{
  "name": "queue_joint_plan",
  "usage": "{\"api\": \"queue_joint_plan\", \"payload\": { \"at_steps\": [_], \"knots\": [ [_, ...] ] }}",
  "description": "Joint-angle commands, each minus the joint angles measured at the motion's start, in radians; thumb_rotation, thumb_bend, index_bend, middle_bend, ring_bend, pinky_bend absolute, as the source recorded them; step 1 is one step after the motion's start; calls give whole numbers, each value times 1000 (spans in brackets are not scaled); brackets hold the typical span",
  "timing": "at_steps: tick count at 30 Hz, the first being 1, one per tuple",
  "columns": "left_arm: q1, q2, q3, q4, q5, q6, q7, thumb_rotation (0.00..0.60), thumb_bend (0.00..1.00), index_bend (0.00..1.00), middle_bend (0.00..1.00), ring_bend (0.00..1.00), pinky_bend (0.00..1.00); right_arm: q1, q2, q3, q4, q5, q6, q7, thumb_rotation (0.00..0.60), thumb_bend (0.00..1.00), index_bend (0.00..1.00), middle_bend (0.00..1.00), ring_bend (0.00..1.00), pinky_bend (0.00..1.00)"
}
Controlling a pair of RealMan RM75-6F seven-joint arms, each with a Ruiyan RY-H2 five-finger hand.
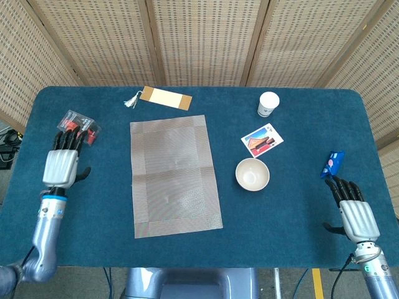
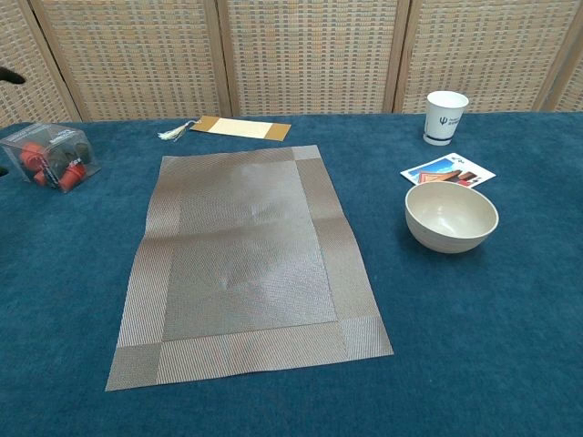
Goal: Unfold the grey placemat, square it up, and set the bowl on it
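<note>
Placemat: the grey placemat point(image 1: 174, 175) lies fully unfolded and flat on the blue table point(image 1: 293, 205), a little left of the middle. Faint crease lines cross it. Its long sides run away from the robot, slightly skewed against the table edge.

Bowl: the cream bowl point(image 1: 252, 174) stands upright on the bare cloth just right of the placemat, apart from it and not on it.

Left hand: the left hand point(image 1: 60, 167) sits over the left part of the table, back upward, fingers point(image 1: 65, 141) straight, slightly apart and holding nothing. Its fingertips point away from the robot and reach the near edge of the clear box; contact cannot be told. The placemat lies well to its right, with open cloth between.

Right hand: the right hand point(image 1: 356, 218) is at the near right corner, back upward, fingers point(image 1: 345, 189) extended and a little apart, thumb out to the side, holding nothing. The bowl lies well to its left and further from the robot; the placemat is beyond that.

Clear box: a clear box point(image 1: 79, 124) with red pieces inside stands near the left edge.

Bookmark: a tan bookmark point(image 1: 165, 98) with a white tassel lies just beyond the far end of the placemat.

Paper cup: a white paper cup point(image 1: 268, 104) stands upright toward the far right.

Card: a picture card point(image 1: 262, 141) lies between the cup and the bowl.

Blue packet: a small blue packet point(image 1: 331, 163) lies near the right edge, just beyond the right fingertips.
</note>
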Motion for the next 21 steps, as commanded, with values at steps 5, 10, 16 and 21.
{"api": "queue_joint_plan", "payload": {
  "at_steps": [5,10,16,21],
  "knots": [
    [190,105,175,-60,192,173,-141,600,238,50,0,0,0,3,-37,-5,14,-14,10,-39,600,79,128,0,0,0],
    [252,117,199,-31,251,247,-178,600,239,49,0,0,0,22,-108,5,47,-49,27,-49,600,78,252,0,0,0],
    [266,127,171,-35,254,255,-232,600,239,49,0,0,0,77,-182,14,24,-60,-28,-141,600,98,294,0,0,0],
    [268,128,163,-31,256,238,-238,600,238,49,0,0,0,127,-246,38,11,-44,-74,-229,600,127,333,0,0,0]
  ]
}}
